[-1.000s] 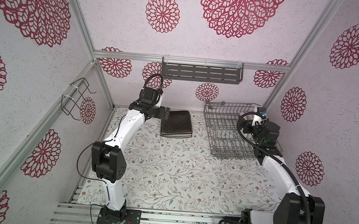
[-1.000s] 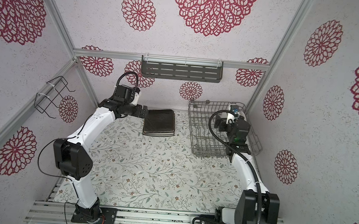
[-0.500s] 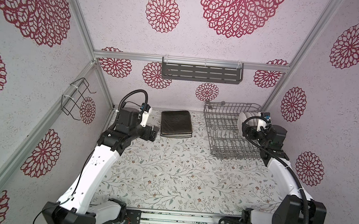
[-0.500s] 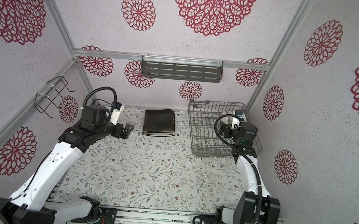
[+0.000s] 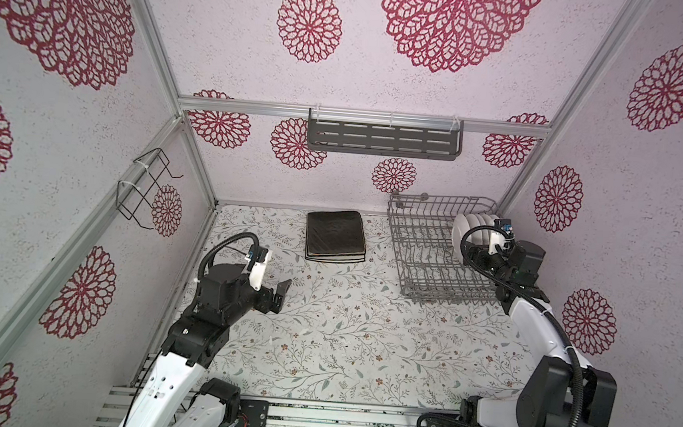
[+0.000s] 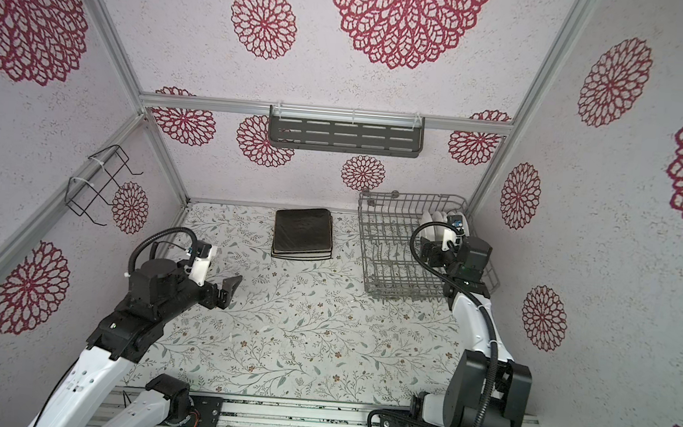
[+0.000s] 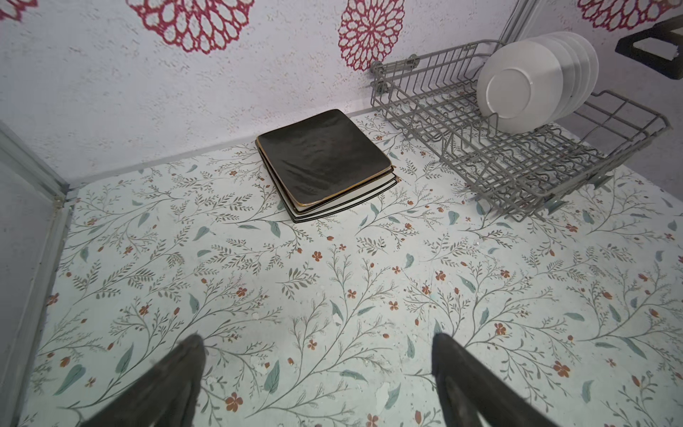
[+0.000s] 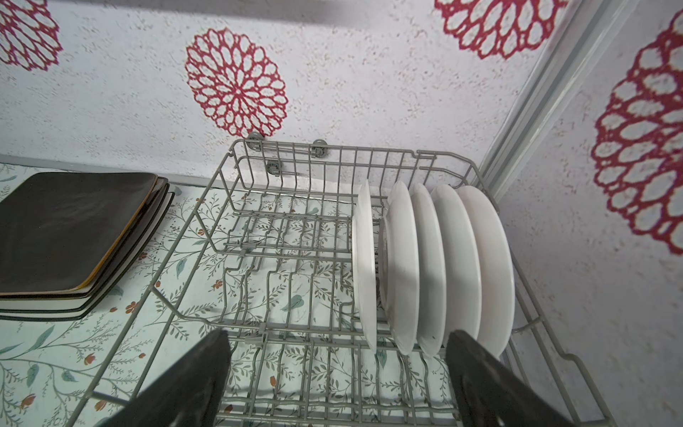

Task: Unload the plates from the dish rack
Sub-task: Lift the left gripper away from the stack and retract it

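Right gripper: jaws are seen spread wide, with nothing pinched. It is held low over the dish rack, at the near end of the row of round white plates, so that the plate rims are framed between the two fingers. No contact is seen. The edge-on line of approach is judged to have been chosen so that a single rim can be taken between the fingers.

Round white plates: five are counted. They stand on edge between the tines at the rack's far right corner, by the side wall, with their backs turned toward the table's middle. The plate at the inner end is set slightly apart from the four packed behind it, so it is judged the easiest to free without its neighbours being disturbed. No other dishes are seen in the rack.

Left gripper: jaws are spread and empty. It is held above the bare floral tabletop, well apart from both rack and stack, probably so that the right arm's working space is kept free.

Stack of square plates: it is laid flat beside the rack, near the back wall. A black plate is on top and a second dark one with a gilt edge is under it. The wider cream plates with dark edges lie beneath, an order judged to favour steadiness.

Progress: the flat plates are judged unloaded. The round ones are not yet lifted.
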You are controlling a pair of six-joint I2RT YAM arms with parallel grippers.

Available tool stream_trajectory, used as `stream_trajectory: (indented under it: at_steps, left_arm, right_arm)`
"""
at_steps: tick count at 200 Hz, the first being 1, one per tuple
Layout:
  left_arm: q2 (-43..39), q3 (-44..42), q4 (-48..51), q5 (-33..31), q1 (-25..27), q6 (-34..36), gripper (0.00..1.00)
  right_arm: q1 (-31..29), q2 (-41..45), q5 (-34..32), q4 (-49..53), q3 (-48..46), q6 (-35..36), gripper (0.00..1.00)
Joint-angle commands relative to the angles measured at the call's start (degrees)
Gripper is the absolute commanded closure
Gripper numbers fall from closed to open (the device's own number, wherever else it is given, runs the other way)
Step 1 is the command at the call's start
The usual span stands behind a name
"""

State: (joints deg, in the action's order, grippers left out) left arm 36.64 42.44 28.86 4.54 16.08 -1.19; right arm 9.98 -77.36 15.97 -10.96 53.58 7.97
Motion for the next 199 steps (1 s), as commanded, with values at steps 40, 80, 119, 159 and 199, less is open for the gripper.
stream_trajectory:
  at_steps: [40,80,119,159,199]
  left_arm:
    - [-26.62,-13.06,-4.05,3.53,-0.13,9.38,0.03]
    - [-24.79,-11.23,0.08,11.34,-0.69,10.3,0.03]
    - [-23.33,-10.88,1.58,16.93,-0.46,9.71,0.03]
    - [-22.4,-11.59,1.2,18.1,2.93,9.98,0.03]
    - [-21.5,-11.86,0.76,18.46,4.08,10.06,0.03]
  right_arm:
    - [1.45,-4.33,3.66,0.91,4.52,0.58,0.1]
    - [1.74,-7.35,4.42,3.9,7.72,1.75,0.14]
    - [1.88,-11.03,4.98,6.46,10.74,3.1,0.16]
    - [2.06,-15.87,7.32,10.91,15.73,3.42,0.22]
    - [2.05,-18.66,7.72,12.26,17.24,4.34,0.24]
